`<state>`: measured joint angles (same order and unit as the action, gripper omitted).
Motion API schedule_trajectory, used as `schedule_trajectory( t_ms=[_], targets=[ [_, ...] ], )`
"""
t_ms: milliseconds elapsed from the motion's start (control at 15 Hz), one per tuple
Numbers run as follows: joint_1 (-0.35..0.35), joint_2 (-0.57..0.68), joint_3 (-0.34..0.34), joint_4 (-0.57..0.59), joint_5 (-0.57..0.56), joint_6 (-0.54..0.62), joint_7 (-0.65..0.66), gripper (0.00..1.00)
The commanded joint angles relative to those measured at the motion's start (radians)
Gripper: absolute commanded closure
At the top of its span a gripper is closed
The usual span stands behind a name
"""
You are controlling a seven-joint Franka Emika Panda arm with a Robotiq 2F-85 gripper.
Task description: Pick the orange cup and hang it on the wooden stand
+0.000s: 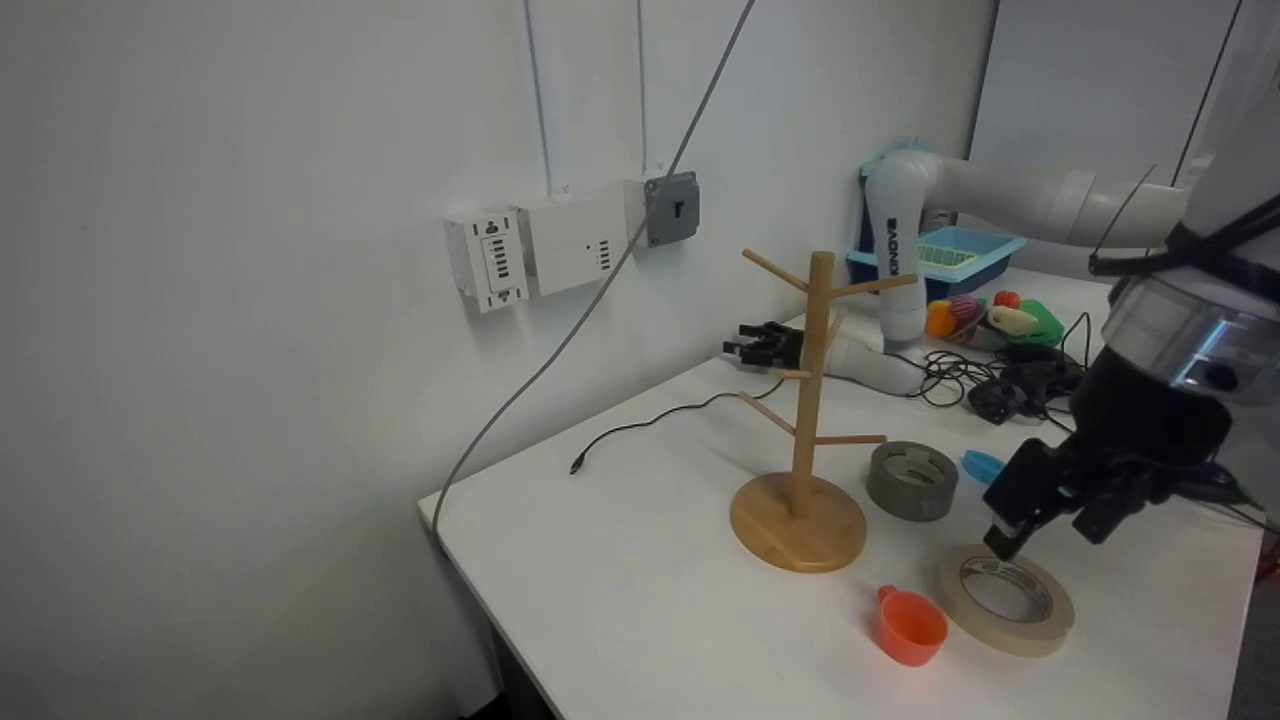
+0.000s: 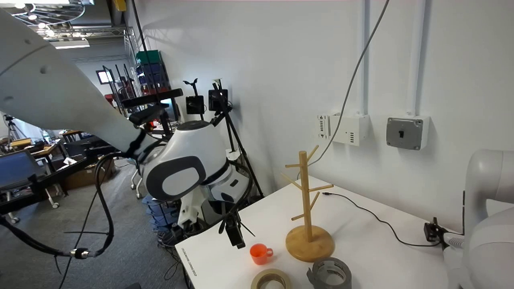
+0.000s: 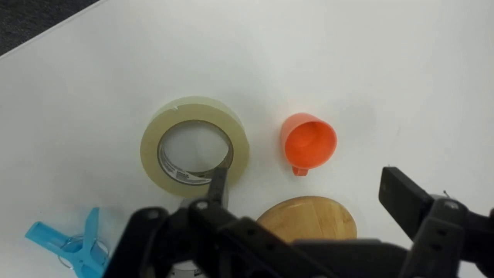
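Note:
The orange cup [image 1: 912, 628] stands upright on the white table, its handle on the side towards the stand; it also shows in an exterior view [image 2: 259, 254] and the wrist view [image 3: 308, 143]. The wooden stand [image 1: 808, 420] is upright with bare pegs, also in an exterior view [image 2: 306, 200]; in the wrist view only part of its disc base [image 3: 308, 218] shows. My gripper [image 3: 304, 179] is open and empty, its fingers wide apart above the table. In an exterior view my gripper [image 1: 1048, 535] hangs over the beige tape ring's area, apart from the cup.
The beige tape ring [image 1: 1052, 620] lies beside the cup. The grey tape roll [image 1: 912, 490] sits near the stand's base. A blue clip-like object [image 3: 83, 251] lies farther off. A second white arm [image 1: 1040, 205], cables and toys are at the back. The table edge [image 3: 50, 29] shows.

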<state>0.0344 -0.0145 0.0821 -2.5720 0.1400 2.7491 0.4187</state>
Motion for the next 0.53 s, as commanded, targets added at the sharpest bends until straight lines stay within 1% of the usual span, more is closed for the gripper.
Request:
schedule_trajectory(
  t_ms=[0, 267, 467],
  targets=[
    [0.020, 0.119, -0.005, 0.041, -0.074, 0.097, 0.093, 0.00],
    [0.068, 0.201, -0.050, 0.078, -0.152, 0.138, 0.174, 0.00],
    [0.107, 0.253, -0.079, 0.114, -0.159, 0.148, 0.201, 0.00]
  ],
)
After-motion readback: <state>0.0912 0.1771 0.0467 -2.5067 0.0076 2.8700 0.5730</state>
